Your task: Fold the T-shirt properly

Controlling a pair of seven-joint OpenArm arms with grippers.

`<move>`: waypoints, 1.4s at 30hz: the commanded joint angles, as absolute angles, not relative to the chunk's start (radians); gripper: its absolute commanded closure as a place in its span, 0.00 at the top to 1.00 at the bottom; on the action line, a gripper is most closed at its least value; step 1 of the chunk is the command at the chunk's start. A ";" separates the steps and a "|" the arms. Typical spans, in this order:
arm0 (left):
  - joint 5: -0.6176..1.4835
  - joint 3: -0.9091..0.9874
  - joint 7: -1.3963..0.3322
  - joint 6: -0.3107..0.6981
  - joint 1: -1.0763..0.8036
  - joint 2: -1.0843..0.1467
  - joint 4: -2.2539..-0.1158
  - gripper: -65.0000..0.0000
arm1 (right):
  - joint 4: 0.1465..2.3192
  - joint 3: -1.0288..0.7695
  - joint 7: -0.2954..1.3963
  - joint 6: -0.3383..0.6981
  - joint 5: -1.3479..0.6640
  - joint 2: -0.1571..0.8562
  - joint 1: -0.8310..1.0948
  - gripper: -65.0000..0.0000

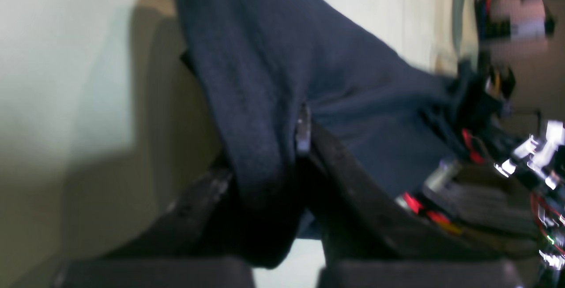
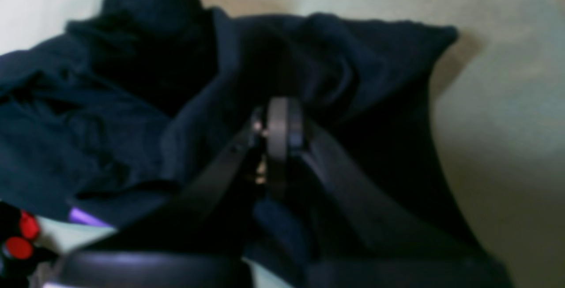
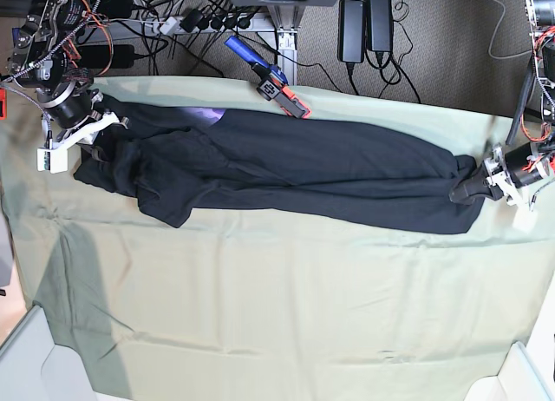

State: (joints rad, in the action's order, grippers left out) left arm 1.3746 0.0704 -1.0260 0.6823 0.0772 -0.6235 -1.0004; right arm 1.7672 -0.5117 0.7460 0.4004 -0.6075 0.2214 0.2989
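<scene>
The black T-shirt (image 3: 329,167) lies stretched in a long band across the far half of the table, bunched at its left end. A bit of purple print (image 3: 208,115) shows at its top edge. On the right end, my left gripper (image 3: 466,190) is shut on a pinch of the T-shirt (image 1: 265,80), and dark cloth bulges between its fingers (image 1: 303,134). On the left end, my right gripper (image 3: 91,141) is shut with its fingertips (image 2: 279,122) pressed into a raised fold of the T-shirt (image 2: 362,58). A purple scrap (image 2: 84,217) peeks out below it.
A pale green table cloth (image 3: 277,297) covers the table. A blue and orange tool (image 3: 270,78) lies at the back edge just beyond the shirt. Cables and power bricks (image 3: 364,19) sit behind the table. White corner pieces (image 3: 520,375) stand at the front.
</scene>
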 commanded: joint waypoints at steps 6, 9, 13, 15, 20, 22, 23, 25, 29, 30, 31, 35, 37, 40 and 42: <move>1.274 0.078 -0.943 0.698 0.109 -0.649 -1.013 0.00 | 1.826 -0.518 0.728 0.471 -0.637 0.235 0.291 0.00; 1.245 0.078 -0.928 0.698 0.132 -0.649 -1.013 0.00 | 1.873 -0.519 0.726 0.470 -0.638 0.235 0.291 0.00; 1.210 0.077 -0.923 0.698 0.168 -0.649 -1.013 0.00 | 1.921 -0.520 0.726 0.470 -0.636 0.235 0.291 0.00; 1.180 0.077 -0.916 0.698 0.185 -0.649 -1.013 0.00 | 1.932 -0.520 0.726 0.470 -0.636 0.235 0.290 0.00; 1.090 0.077 -0.858 0.698 0.223 -0.649 -1.013 0.00 | 1.953 -0.520 0.726 0.469 -0.636 0.235 0.289 0.00; 1.036 0.077 -0.823 0.698 0.234 -0.649 -1.013 0.00 | 1.954 -0.520 0.726 0.470 -0.636 0.234 0.289 0.00; 0.999 0.077 -0.800 0.698 0.240 -0.649 -1.013 0.00 | 1.954 -0.520 0.726 0.470 -0.636 0.235 0.289 0.00; 0.914 0.077 -0.735 0.698 0.253 -0.649 -1.013 0.00 | 1.954 -0.520 0.726 0.470 -0.636 0.235 0.289 0.00; 0.762 0.077 -0.627 0.698 0.286 -0.648 -1.013 0.00 | 1.954 -0.520 0.726 0.470 -0.635 0.235 0.289 0.00; 0.728 0.077 -0.610 0.698 0.297 -0.648 -1.013 0.00 | 1.954 -0.520 0.726 0.470 -0.635 0.235 0.289 0.00; 0.699 0.077 -0.599 0.698 0.308 -0.648 -1.013 0.00 | 1.954 -0.520 0.726 0.470 -0.636 0.235 0.289 0.00; 0.610 0.077 -0.595 0.698 0.358 -0.649 -1.013 0.00 | 1.954 -0.520 0.726 0.470 -0.636 0.235 0.289 0.00; 0.582 0.077 -0.597 0.698 0.380 -0.649 -1.013 0.00 | 1.954 -0.520 0.726 0.470 -0.636 0.234 0.289 0.00; 0.599 0.077 -0.622 0.698 0.394 -0.652 -1.015 0.00 | 1.954 -0.520 0.726 0.470 -0.636 0.229 0.289 0.00; 0.643 0.077 -0.656 0.698 0.387 -0.651 -1.034 0.00 | 1.954 -0.520 0.726 0.470 -0.635 0.223 0.289 0.00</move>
